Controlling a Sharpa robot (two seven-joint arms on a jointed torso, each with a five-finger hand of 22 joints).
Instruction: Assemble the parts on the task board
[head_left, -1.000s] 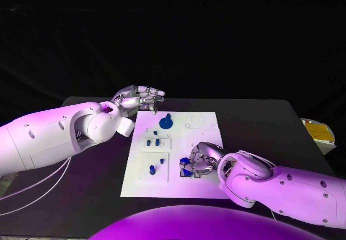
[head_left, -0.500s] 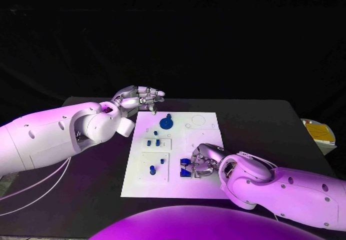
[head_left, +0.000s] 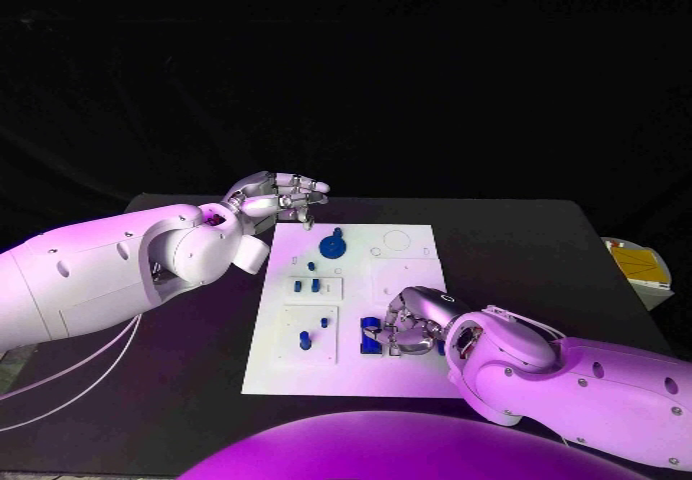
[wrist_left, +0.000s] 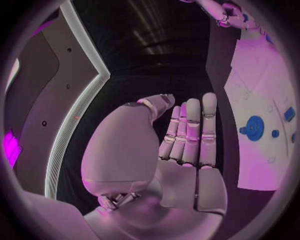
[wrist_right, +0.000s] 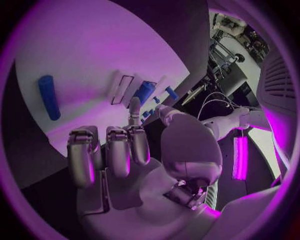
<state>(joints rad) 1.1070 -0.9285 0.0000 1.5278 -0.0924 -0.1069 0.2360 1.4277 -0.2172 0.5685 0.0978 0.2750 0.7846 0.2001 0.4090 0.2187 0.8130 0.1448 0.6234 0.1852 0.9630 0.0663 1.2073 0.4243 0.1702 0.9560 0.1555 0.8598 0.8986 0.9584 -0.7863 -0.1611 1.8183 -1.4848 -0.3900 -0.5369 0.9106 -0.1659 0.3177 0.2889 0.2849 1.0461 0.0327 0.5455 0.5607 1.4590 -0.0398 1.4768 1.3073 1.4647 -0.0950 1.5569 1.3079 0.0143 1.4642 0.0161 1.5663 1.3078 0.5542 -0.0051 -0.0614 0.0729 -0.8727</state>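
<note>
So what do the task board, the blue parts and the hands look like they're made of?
Task board: a flat white plate with a matte, even surface, probably plastic, though painted metal is possible. Blue parts: solid uniform colour with a slight sheen, likely moulded or printed plastic. Left hand and right hand: silver with bright highlights, apparently metal or metallised plastic.

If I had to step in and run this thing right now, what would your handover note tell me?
Left hand: raised past the far-left corner of the task board, holding nothing, fingers together.
Right hand: low over the board's near-right part, fingers curled by small blue parts; whether it grips one cannot be told.
Blue round part sits near the far edge; small blue pegs mid-board.
Left: seating the near-right parts.
</note>
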